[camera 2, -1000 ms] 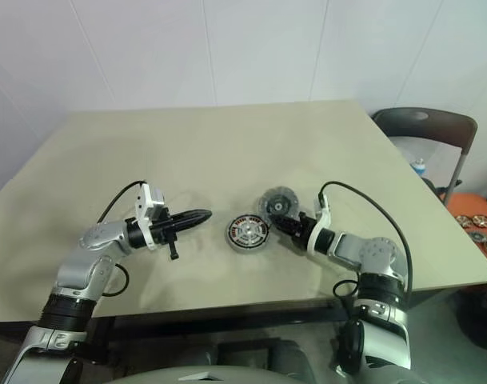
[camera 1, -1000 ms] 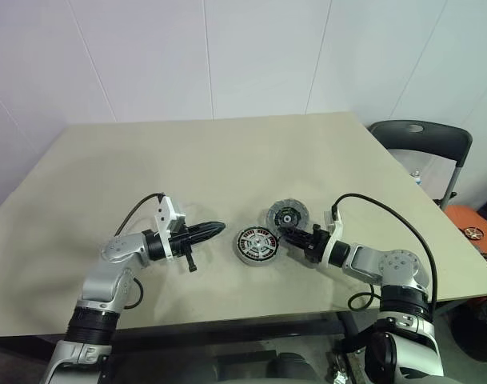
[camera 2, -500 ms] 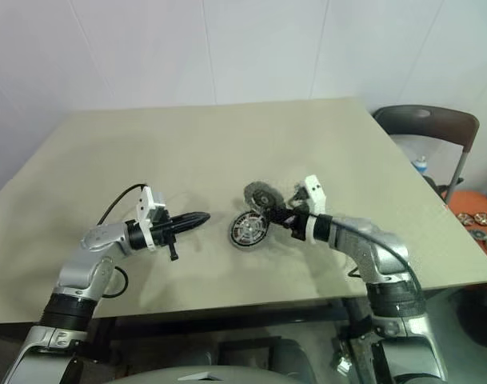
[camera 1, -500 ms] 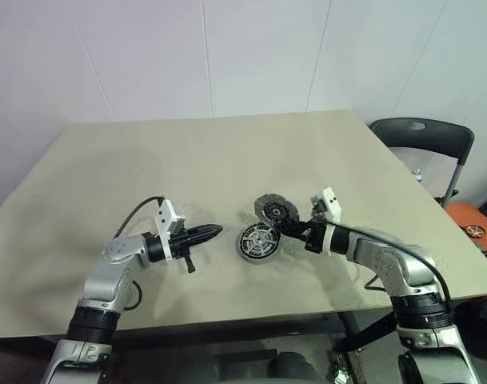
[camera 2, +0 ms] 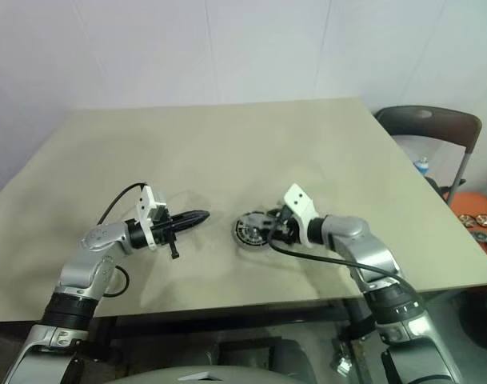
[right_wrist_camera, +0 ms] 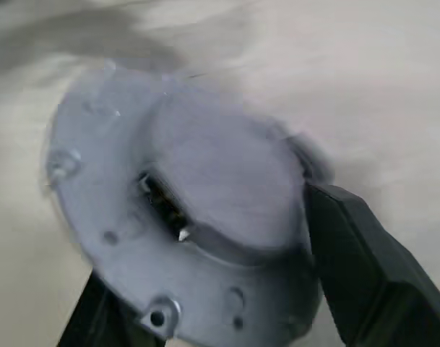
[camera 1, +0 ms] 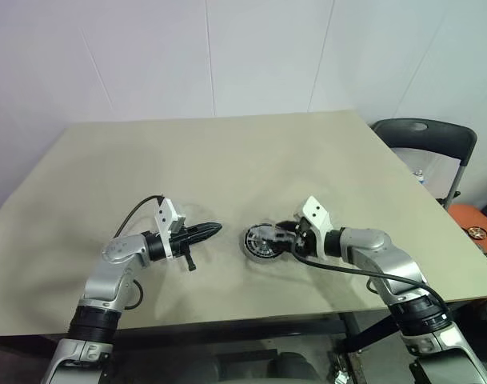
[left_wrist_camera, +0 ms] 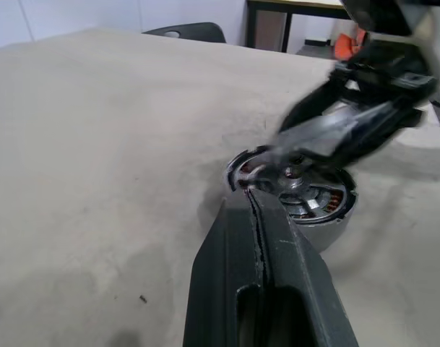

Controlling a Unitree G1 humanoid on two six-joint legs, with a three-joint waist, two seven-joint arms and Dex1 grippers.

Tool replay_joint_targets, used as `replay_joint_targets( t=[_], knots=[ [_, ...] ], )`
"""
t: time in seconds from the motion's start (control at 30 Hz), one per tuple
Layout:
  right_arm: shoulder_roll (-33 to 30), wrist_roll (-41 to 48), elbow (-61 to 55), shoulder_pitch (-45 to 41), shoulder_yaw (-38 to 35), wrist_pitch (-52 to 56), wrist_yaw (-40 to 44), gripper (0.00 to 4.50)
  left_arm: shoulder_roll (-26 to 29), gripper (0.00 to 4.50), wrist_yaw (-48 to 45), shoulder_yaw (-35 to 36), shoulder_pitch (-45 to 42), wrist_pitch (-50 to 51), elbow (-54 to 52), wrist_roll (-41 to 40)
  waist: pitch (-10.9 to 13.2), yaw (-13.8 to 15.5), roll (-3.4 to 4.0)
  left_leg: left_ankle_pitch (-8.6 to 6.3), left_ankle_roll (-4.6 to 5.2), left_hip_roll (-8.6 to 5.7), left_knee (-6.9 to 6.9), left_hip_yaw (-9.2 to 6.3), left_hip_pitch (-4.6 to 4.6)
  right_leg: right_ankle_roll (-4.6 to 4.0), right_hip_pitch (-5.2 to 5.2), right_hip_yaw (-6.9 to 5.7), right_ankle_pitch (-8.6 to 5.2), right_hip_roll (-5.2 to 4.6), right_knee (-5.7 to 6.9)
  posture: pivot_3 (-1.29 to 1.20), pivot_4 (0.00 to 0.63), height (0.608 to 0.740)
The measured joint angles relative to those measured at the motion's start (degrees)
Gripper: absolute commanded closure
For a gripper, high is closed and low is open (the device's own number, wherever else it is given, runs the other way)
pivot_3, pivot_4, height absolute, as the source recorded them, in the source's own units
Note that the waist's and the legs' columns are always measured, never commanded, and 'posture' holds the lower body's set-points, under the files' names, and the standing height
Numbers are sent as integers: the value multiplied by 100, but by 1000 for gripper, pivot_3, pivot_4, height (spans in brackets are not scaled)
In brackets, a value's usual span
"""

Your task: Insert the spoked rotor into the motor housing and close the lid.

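The motor housing, a silvery cup with copper windings, stands on the table's near middle. The lid, a silvery-grey disc, lies tilted over it, one edge on the housing's rim and the other raised. My right gripper reaches in from the right. It is open, one finger above the lid and one below. The spoked rotor is partly hidden beneath the lid. My left gripper is shut and empty, pointing at the housing from a short way to its left.
The beige table stretches bare behind and to the left. A dark chair stands past the right edge, beside an orange surface with small wheels.
My right wrist rolled over and brought the lid down from beside the housing onto its top. Its fingers spread apart. The left arm kept still.
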Motion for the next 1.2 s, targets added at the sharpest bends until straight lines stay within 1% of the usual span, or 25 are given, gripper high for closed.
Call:
replay_joint_targets(
  t=[0.07, 0.17, 0.23, 0.3, 0.4, 0.47, 0.63, 0.77, 0.87, 0.93, 0.97, 1.07, 1.2],
  knots=[
    [-122, 443, -68, 59, -210, 412, 340, 1741, -1, 4500, 16, -1, -1, 0, 14, 14, 0, 24, -3, 0, 0, 2, -1, -1, 0, -1, 0, -1, 0, 1, -1, 0, 0, 740],
    [-107, 1135, -316, 212, -358, 885, 719, 1741, -5, 4500, 30, -25, -3, 0, 50, 62, 1, 22, -2, 0, 0, 5, -5, -3, 0, -1, -1, -1, 0, 3, -1, 0, 0, 740],
    [105, 1390, -319, 188, -547, 1051, 614, 1741, -21, 4500, 31, -58, -6, -1, 58, 76, 1, 20, -2, 0, 0, 5, -1, -2, 2, -1, 2, 0, 0, 2, 1, 0, 0, 740],
    [459, 1476, -167, -51, -806, 1109, 188, 1741, -20, 4500, 30, -87, -12, -1, 88, 83, 1, 17, -2, 1, -2, 4, 6, 0, 4, -1, 3, 2, 0, 2, 5, 0, 0, 740],
    [630, 1021, 162, -408, -879, 731, -503, 1741, -21, 4500, 31, -95, -23, -2, 96, 85, -2, 26, -4, 2, -3, 4, 10, -1, 10, -3, 9, 0, -1, 3, 7, 0, 0, 740],
    [630, 677, 318, -419, -813, 464, -758, 1741, -11, 4500, 35, -93, -28, -2, 109, 88, -2, 37, -4, 2, -3, 1, 6, -1, 6, -2, 5, -1, 0, 1, 6, 0, 0, 740],
    [444, 35, 306, -368, -396, -281, -711, 1741, -26, 4500, 70, -120, -101, -11, 122, 123, -3, -39, -5, 2, -4, 5, -5, 2, 9, -1, 0, 3, 1, 6, 8, 0, 0, 740],
    [304, -165, 325, -367, -242, -566, -492, 1741, -31, 4500, 77, -145, -100, -14, 122, 148, -3, -34, -5, 4, -7, 6, 6, 0, 15, -3, 9, 1, 0, 8, 14, 0, 0, 740],
    [142, -103, 347, -349, -229, -522, -163, 2334, -31, 4500, 85, -147, -99, -24, 135, 168, -2, 10, -6, 4, -6, 4, 11, 0, 12, -3, 10, 0, -1, 7, 11, 0, 0, 740],
    [122, 37, 343, -341, -249, -436, 48, 2976, -31, 4500, 91, -149, -99, -36, 179, 195, -2, 24, -6, 4, -6, 4, 9, 0, 8, -2, 6, 0, 0, 6, 9, 0, 0, 740],
    [107, 112, 334, -324, -263, -395, 143, 3377, -33, 4500, 92, -151, -99, -46, 210, 203, -2, 27, -6, 4, -6, 4, 7, 0, 7, -1, 5, 0, 0, 6, 9, 0, 0, 740],
    [99, 255, 306, -299, -312, -279, 264, 4399, -36, 4500, 95, -157, -100, -72, 234, 211, -2, 27, -6, 4, -6, 4, 4, 0, 2, -1, 1, 1, 0, 4, 8, 0, 0, 740],
    [100, 422, 278, -288, -383, -163, 324, 4372, -44, 4500, 105, -171, -99, -111, 254, 217, -2, 31, -5, 3, -6, 3, 4, 0, 2, -1, 0, 1, 0, 2, 6, 0, 0, 740]
  ],
)
